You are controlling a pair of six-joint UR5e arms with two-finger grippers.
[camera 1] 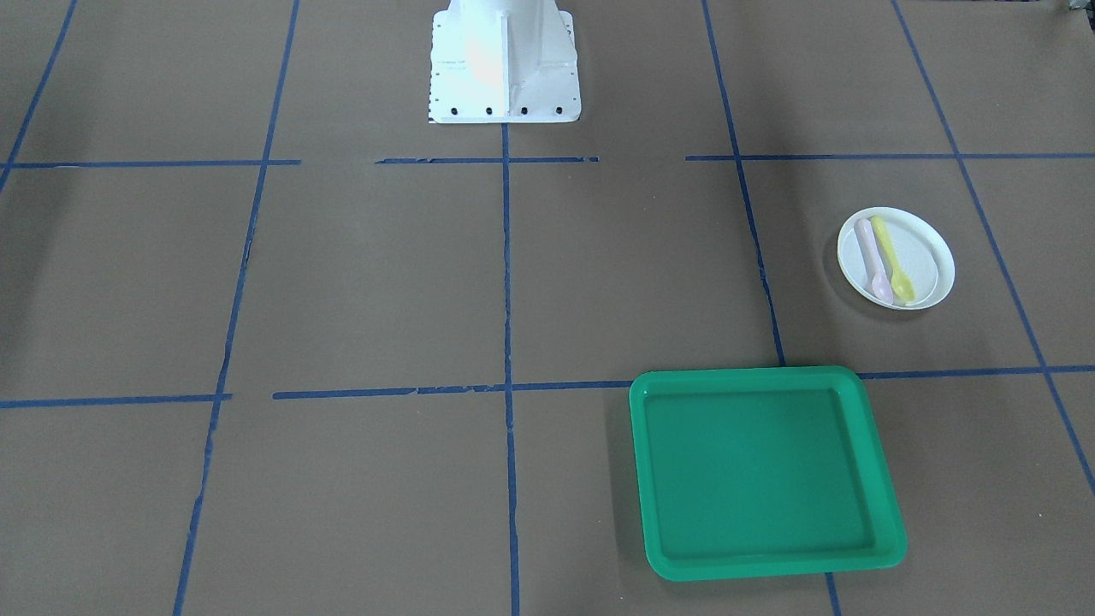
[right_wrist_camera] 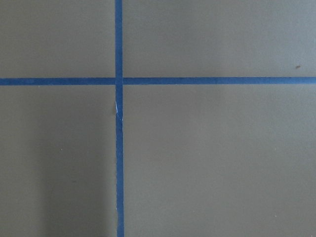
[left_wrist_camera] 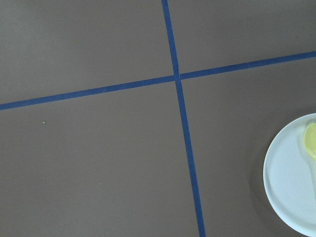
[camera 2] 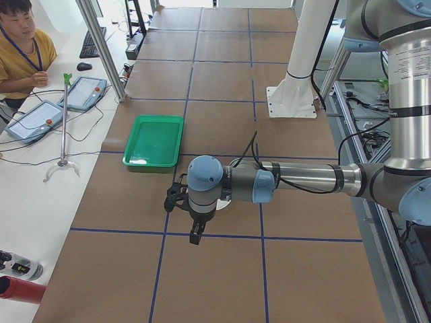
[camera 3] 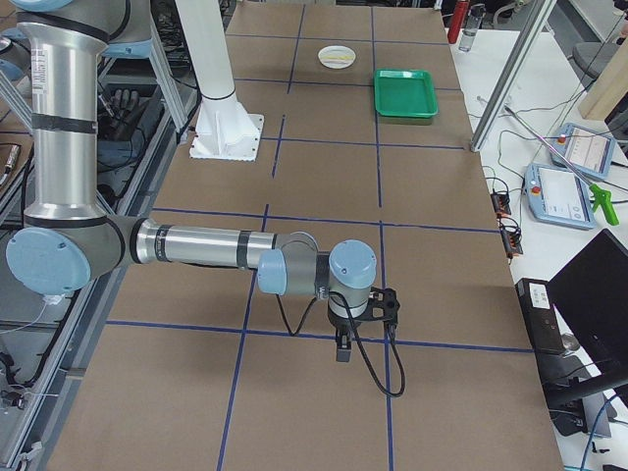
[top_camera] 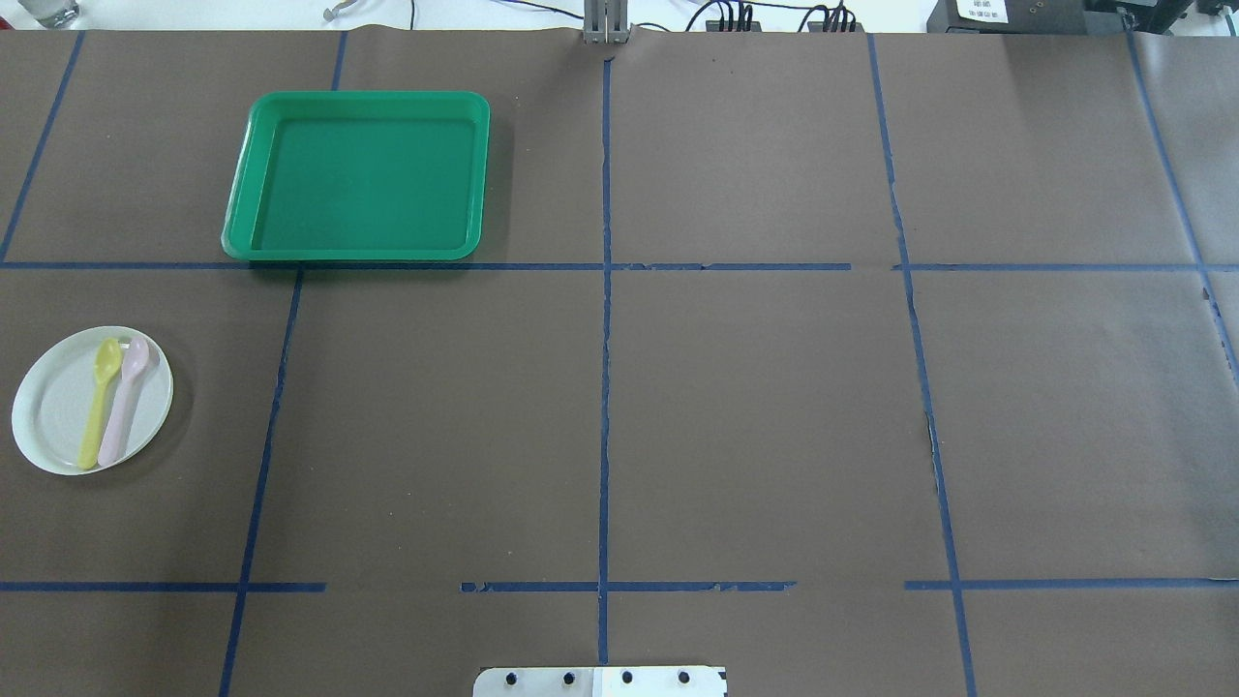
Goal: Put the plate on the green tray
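The small white plate [camera 1: 924, 252] lies on the brown table, apart from the green tray [camera 1: 757, 470], with a yellow spoon [camera 1: 894, 261] and a pink spoon [camera 1: 874, 257] on it. In the overhead view the plate [top_camera: 53, 411] is at the far left and the tray [top_camera: 363, 174] is beyond it. The left wrist view shows the plate's edge [left_wrist_camera: 291, 182] at the lower right. My left gripper [camera 2: 194, 240] hangs above the table near the plate. My right gripper [camera 3: 340, 355] hangs over the table's far other end. I cannot tell whether either is open or shut.
Blue tape lines cross the brown table cover. The robot's white base [camera 1: 503, 64] stands at the table's robot-side edge. A person [camera 2: 20, 47] sits at a side bench with teach pendants [camera 2: 34, 120]. Bottles [camera 3: 469, 25] stand past the table's far end.
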